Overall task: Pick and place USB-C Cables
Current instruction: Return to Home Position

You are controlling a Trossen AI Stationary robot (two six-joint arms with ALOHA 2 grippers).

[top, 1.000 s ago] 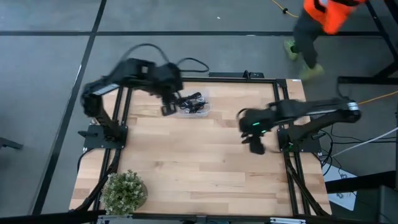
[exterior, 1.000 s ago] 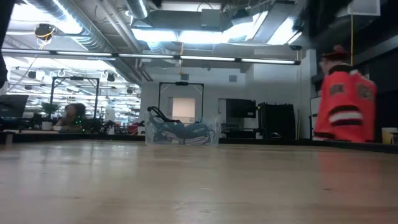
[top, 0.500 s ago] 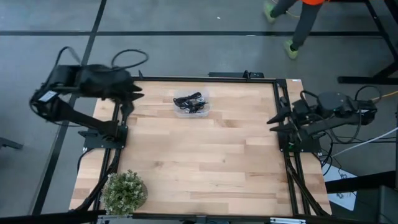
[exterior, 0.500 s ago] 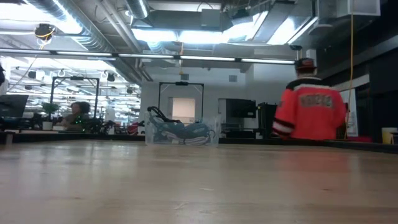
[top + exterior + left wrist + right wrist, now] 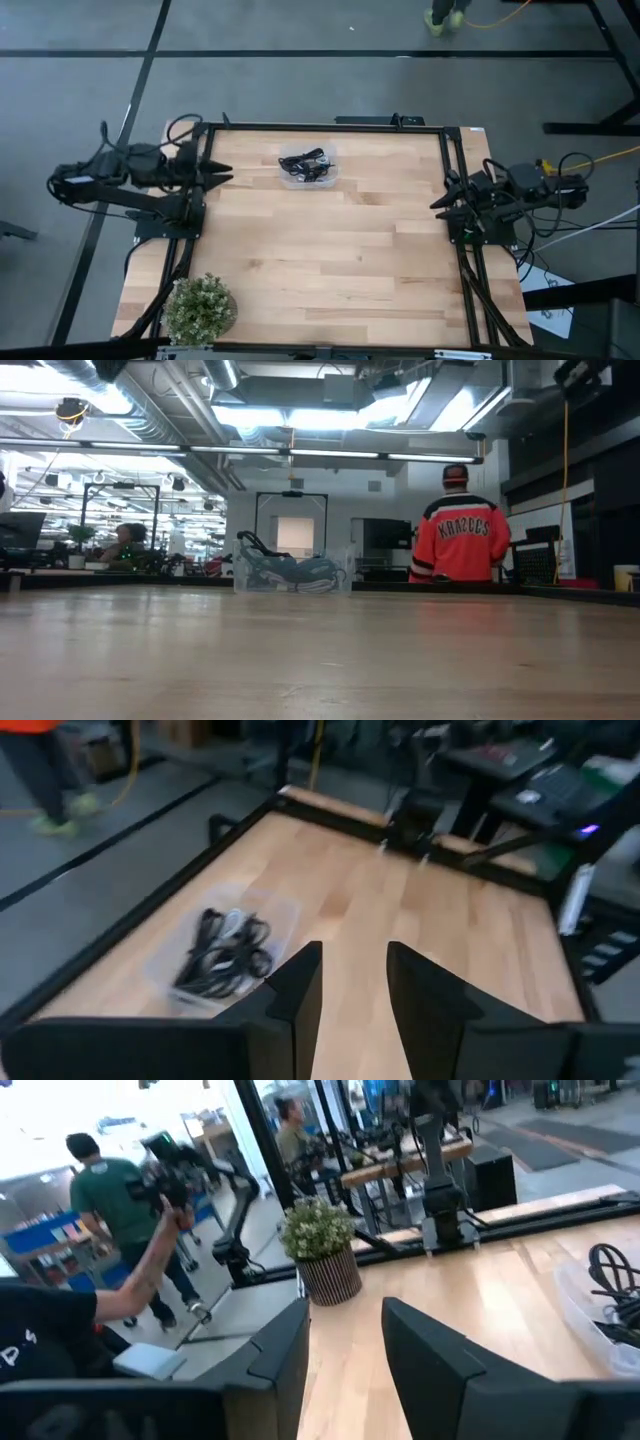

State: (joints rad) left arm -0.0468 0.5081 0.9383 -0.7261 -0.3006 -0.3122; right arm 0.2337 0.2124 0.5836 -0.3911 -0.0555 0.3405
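The USB-C cables (image 5: 305, 163) lie in a heap inside a shallow clear tray (image 5: 325, 178) near the table's far edge; in the left wrist view the cables (image 5: 225, 952) are mostly black, with one pale strand among them. My left gripper (image 5: 218, 170) is open at the table's left edge, pointing level toward the tray, well short of it. The left wrist view shows its gap (image 5: 354, 988) with nothing in it. My right gripper (image 5: 438, 197) is open at the right edge, its fingers (image 5: 345, 1350) bare. The tray's corner (image 5: 600, 1305) shows in the right wrist view.
A potted plant (image 5: 200, 308) stands at the near left corner and also shows in the right wrist view (image 5: 322, 1258). A black frame (image 5: 330, 127) rims the table. Bare wood (image 5: 330, 260) stretches between the arms. A person in an orange jacket (image 5: 462, 540) stands beyond the table.
Both arms have drawn back from over the table. My left gripper left the tray and swung out to the left edge, then settled high and level. My right gripper withdrew from the right part of the table to its right edge. The cables stayed in the tray.
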